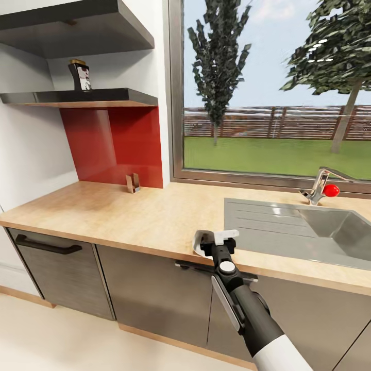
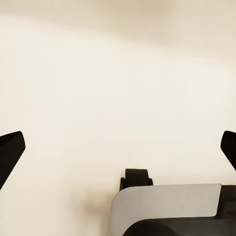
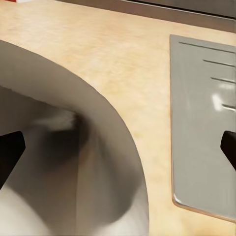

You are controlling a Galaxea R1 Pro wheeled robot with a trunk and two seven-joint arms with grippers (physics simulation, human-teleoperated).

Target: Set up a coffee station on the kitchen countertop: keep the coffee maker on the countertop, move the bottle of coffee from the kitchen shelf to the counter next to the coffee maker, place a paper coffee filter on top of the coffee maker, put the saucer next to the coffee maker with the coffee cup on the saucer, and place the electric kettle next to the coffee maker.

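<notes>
Bottle of coffee (image 1: 80, 75): dark, tan-lidded, upright on kitchen shelf (image 1: 82, 97).

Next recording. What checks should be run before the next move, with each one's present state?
1. Bottle of coffee off the kitchen shelf: not ok, it stands there.
2. Left hand open and empty: ok.
3. Right hand open and empty: ok.
4. Right hand over the kitchen countertop, beside the sink: ok.
</notes>
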